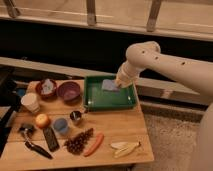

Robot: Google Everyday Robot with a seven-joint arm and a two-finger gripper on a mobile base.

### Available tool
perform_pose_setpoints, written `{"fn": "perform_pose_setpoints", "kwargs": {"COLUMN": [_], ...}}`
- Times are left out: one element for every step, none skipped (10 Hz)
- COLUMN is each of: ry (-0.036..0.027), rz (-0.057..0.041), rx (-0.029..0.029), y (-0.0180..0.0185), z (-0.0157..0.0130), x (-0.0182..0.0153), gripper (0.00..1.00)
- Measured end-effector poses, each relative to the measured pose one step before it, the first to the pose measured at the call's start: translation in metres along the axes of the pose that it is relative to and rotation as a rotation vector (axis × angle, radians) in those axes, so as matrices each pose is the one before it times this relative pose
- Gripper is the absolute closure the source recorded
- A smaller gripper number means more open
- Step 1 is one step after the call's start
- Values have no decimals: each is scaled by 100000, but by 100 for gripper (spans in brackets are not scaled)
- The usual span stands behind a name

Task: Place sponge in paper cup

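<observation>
The light-blue sponge [109,85] is held in my gripper above the far part of the green tray [100,104] at the table's back right. My gripper [120,83] reaches in from the right on the cream arm and is right at the sponge's right edge, over the tray. The white-cream paper cup [31,102] stands upright near the table's left edge, far from the gripper.
A red bowl [47,88] and a purple bowl [69,91] sit between the cup and the tray. A metal cup [76,117], a blue cup [61,126], an orange fruit [42,120], a remote [50,139], grapes [77,142], a carrot [94,144] and a banana [125,147] lie in front.
</observation>
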Motion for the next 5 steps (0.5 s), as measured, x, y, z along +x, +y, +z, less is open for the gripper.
{"fn": "perform_pose_setpoints", "kwargs": {"ry": [-1563, -1168, -836, -297, -26], "rz": [-5513, -5328, -5419, -5705, -4473], "rx": [-1231, -667, -1430, -1763, -1885], "y": [2096, 1798, 2052, 2109, 1893], "z": [-13, 331, 350, 634, 445], "x": [-969, -1069, -1245, -1144, -1064], "gripper": [100, 100, 100, 100, 100]}}
